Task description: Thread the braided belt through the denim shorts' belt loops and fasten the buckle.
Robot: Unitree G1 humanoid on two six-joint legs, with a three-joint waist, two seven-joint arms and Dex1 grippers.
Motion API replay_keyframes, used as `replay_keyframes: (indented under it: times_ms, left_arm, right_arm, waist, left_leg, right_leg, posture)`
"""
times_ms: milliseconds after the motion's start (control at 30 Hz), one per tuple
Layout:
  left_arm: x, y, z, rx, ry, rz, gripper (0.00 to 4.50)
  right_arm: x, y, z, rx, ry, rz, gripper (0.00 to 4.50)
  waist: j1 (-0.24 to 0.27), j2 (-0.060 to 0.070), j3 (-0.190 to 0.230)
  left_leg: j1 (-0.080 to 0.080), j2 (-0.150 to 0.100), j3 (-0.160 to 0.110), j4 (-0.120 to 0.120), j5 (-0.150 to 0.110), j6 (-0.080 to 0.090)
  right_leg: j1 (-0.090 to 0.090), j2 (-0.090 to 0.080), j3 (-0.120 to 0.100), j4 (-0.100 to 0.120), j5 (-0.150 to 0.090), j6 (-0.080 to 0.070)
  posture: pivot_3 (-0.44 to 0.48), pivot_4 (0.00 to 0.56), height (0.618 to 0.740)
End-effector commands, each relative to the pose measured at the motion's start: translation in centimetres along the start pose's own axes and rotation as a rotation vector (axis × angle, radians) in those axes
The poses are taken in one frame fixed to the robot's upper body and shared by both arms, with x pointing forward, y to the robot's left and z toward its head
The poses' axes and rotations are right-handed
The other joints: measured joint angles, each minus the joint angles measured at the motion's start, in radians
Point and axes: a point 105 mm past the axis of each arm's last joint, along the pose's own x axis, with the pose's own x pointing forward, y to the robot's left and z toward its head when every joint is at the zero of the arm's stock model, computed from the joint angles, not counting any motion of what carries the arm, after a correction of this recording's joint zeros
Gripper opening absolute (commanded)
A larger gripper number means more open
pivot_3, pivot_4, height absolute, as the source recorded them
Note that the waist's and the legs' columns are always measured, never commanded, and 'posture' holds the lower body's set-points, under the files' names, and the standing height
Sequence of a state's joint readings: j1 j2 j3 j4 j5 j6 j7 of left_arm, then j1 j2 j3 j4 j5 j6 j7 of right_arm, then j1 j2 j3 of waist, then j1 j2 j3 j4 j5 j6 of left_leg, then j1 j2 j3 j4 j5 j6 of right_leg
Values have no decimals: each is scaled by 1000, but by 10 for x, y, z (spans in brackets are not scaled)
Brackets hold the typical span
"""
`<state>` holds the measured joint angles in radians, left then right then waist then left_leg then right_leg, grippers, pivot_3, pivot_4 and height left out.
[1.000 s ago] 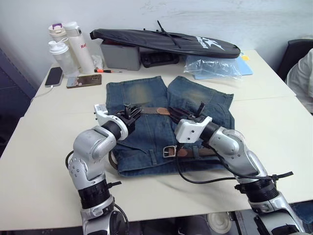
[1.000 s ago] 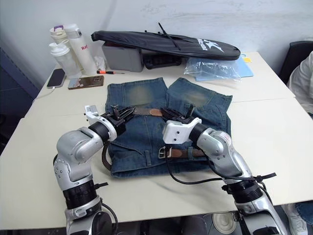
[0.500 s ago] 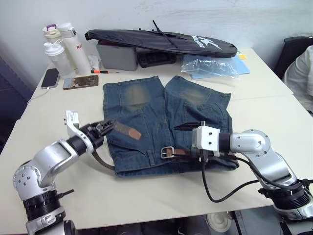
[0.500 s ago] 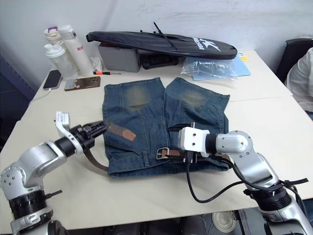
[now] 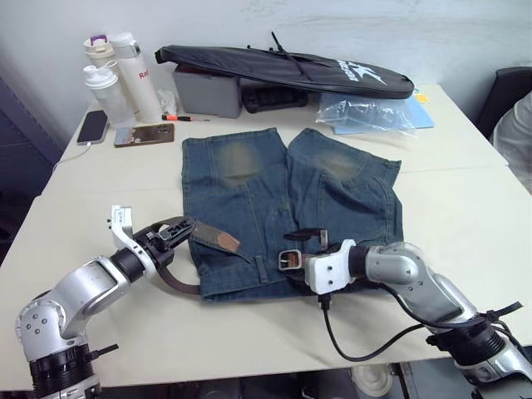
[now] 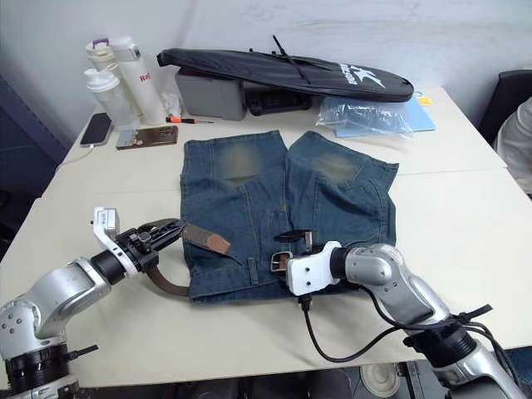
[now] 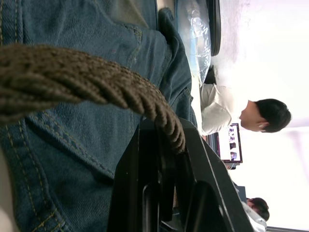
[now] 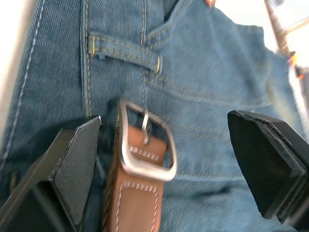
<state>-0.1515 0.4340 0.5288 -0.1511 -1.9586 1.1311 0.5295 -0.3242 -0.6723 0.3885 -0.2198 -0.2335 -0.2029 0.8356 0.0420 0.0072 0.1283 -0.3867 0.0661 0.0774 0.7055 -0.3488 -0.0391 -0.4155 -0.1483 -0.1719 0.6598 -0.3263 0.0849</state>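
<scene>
In the middle of the table (image 5: 465, 208), the denim shorts (image 5: 332, 187) lie flat with the waistband nearest and both legs pointing far. The right gripper (image 8: 169, 159) hovers at the waistband with its fingers spread wide either side of the buckle (image 8: 145, 140), touching neither it nor the belt loop (image 8: 123, 50) just beyond. To the left, the left gripper (image 5: 170, 235) has its jaws pinched on the braided belt (image 5: 179, 283), which loops off the shorts' left edge (its tan tip (image 5: 218, 239) is held up over the denim). Farther off sit bottles (image 5: 125, 71), two phones (image 5: 141, 135) and a long black bag (image 5: 283, 68).
</scene>
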Motion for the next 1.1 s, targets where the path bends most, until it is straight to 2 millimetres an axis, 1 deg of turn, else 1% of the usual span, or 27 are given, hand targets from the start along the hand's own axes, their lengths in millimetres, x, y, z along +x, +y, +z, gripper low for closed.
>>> replay_keyframes:
  times_ms: [33, 133, 233, 367, 467, 500, 600, 700, 733, 833, 933, 1033, 1100]
  left_arm:
    - [-2, -13, 4, 42, -7, -43, 0]
    - [-1, -13, 5, 44, -3, -43, 0]
    - [-3, -12, 3, 60, 31, -49, 0]
    - [-8, -12, 0, 98, 92, -50, 0]
    - [-9, -17, -6, 139, 124, -65, 0]
    - [-9, -19, -9, 153, 130, -66, 0]
    - [-5, -24, -26, 182, 151, -55, 0]
    - [-3, -22, -34, 174, 136, -26, 0]
    - [-3, -21, -37, 174, 135, -8, 0]
    - [-3, -17, -40, 156, 115, 32, 0]
    - [-4, -13, -42, 164, 117, 74, 0]
    - [-5, -11, -40, 167, 99, 103, 0]
    - [-5, -7, -35, 207, 76, 151, 0]
  right_arm:
    - [-1, 2, 7, 19, -46, -9, 4470]
    - [-7, 0, 12, 65, -89, -11, 4470]
    - [-17, 0, 18, 146, -134, 14, 4470]
    - [-32, -2, 23, 191, -136, 77, 4470]
    - [-44, -9, 29, 269, -144, 121, 3739]
    - [-47, -11, 30, 283, -138, 143, 3148]
    - [-67, -25, 30, 422, -92, 203, 1843]
    - [-80, -35, 35, 521, -84, 240, 334]
    - [-83, -38, 37, 557, -88, 248, 29]
    - [-89, -42, 41, 600, -84, 262, 29]
    - [-92, -43, 37, 605, -41, 261, 29]
    - [-93, -43, 33, 619, -13, 263, 29]
    - [-92, -42, 30, 622, 5, 257, 29]
  waist:
    - [0, 0, 0]
    - [-1, 0, 1]
    - [0, 0, 2]
    - [2, 1, 3]
    - [4, 2, 3]
    - [5, 3, 4]
    - [6, 4, 7]
    - [9, 3, 8]
    - [9, 2, 8]
    - [11, 2, 9]
    - [12, 3, 10]
    - [12, 2, 11]
    - [12, 2, 11]
  left_leg:
    - [0, 0, 0, 0, 0, 0]
    - [0, 0, -1, 0, 0, 0]
    - [0, 0, -1, 0, 0, 0]
    - [0, 0, -2, 0, 0, 0]
    - [0, 0, -3, -1, 0, 0]
    - [0, 0, -3, -1, 0, 0]
    - [0, 0, -3, -2, -1, 1]
    - [0, 0, -4, -4, -1, 2]
    - [0, 0, -5, -5, -1, 2]
    - [1, 0, -10, -7, -1, 1]
    - [1, 0, -10, -7, 0, 1]
    - [1, -1, -9, -7, 0, 2]
    - [1, -2, -9, -7, -1, 2]
  right_leg:
    - [0, 0, 0, 0, 0, 0]
    - [0, 0, 0, 1, 0, 0]
    - [0, 0, 0, 1, 0, 0]
    - [0, 0, -1, 0, 0, -1]
    - [0, 0, -1, 0, -1, -1]
    - [0, 0, -1, 0, -1, -1]
    - [1, 0, -1, -2, -1, -1]
    - [2, -1, 3, -4, 0, -1]
    - [2, -1, 4, -4, 0, -2]
    - [3, 0, 3, -6, -1, -3]
    - [3, 0, 3, -7, -1, -3]
    - [3, 0, 3, -7, 0, -2]
    - [4, 0, 3, -8, 0, -2]
  posture:
    - [0, 150, 642]
    - [0, 150, 642]
    - [0, 150, 642]
    - [0, 150, 642]
    - [0, 150, 642]
    - [0, 150, 642]
    - [0, 150, 642]
    - [0, 150, 642]
    - [0, 150, 642]
    - [0, 150, 642]
    - [0, 150, 642]
    - [0, 150, 642]
    - [0, 150, 642]
